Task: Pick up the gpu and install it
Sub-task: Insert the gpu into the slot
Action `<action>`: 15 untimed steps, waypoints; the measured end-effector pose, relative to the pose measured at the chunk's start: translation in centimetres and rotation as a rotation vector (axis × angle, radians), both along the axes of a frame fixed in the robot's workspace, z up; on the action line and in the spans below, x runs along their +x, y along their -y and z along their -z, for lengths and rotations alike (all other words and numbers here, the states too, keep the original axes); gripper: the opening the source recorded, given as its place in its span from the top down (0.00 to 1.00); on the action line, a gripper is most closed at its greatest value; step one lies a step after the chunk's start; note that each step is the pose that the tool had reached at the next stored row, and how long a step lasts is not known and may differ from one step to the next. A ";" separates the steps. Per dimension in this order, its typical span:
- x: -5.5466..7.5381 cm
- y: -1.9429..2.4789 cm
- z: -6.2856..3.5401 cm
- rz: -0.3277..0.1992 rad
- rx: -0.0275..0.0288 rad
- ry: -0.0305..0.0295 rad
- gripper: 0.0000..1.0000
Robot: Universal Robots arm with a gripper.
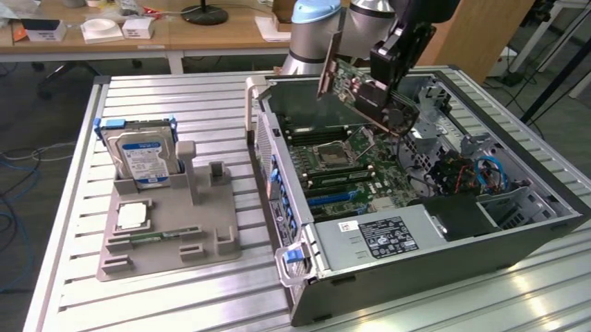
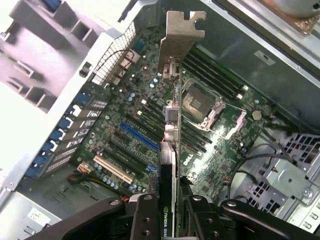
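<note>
On the slatted metal table point(image 1: 166, 304), nearest in the exterior view, lies an open computer case point(image 1: 443, 266) on its side, its power supply point(image 1: 392, 235) at the near end. At 9 o'clock from the case sits a grey holder tray point(image 1: 217, 242). A small square silver chip point(image 1: 134, 216) rests in it, and a hard drive point(image 1: 143, 158) with a blue and white label stands upright at the tray's 12 o'clock end.

Deeper inside the case lies the green circuit board point(image 1: 356, 176), with its bare processor socket point(image 1: 331, 155) near the middle. The wrist view shows the same board with a long blue slot point(image 2: 137, 137) and the socket point(image 2: 200, 105).

The graphics card point(image 1: 365, 93) is held in the air over the board, at about 12 o'clock from the socket. It is tilted and not seated in any slot. In the wrist view it runs edge-on, with its metal end plate point(image 2: 176, 37) at the far end from the fingers.

The gripper point(image 1: 380, 69) is clamped on the card, one black finger point(image 2: 145, 212) pressed against each side.

Behind it rises the grey arm point(image 1: 314, 31), and beyond that a wooden desk point(image 1: 185, 34).
</note>
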State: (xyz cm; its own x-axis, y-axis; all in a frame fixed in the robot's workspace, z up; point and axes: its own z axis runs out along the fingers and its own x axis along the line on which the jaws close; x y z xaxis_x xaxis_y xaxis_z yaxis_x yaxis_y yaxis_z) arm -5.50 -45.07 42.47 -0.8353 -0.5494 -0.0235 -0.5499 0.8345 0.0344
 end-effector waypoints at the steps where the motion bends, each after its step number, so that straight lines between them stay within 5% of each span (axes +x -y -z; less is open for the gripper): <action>1: 0.0 0.00 0.02 -0.014 0.0000 0.0000 0.74; 15: 0.0 0.00 0.32 -0.156 -0.0001 0.0000 0.74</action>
State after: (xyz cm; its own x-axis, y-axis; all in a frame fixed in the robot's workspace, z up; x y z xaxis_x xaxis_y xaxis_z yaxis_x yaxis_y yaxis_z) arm -5.50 -45.07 42.14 -0.7395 -0.6727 -0.0234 -0.6731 0.7388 0.0343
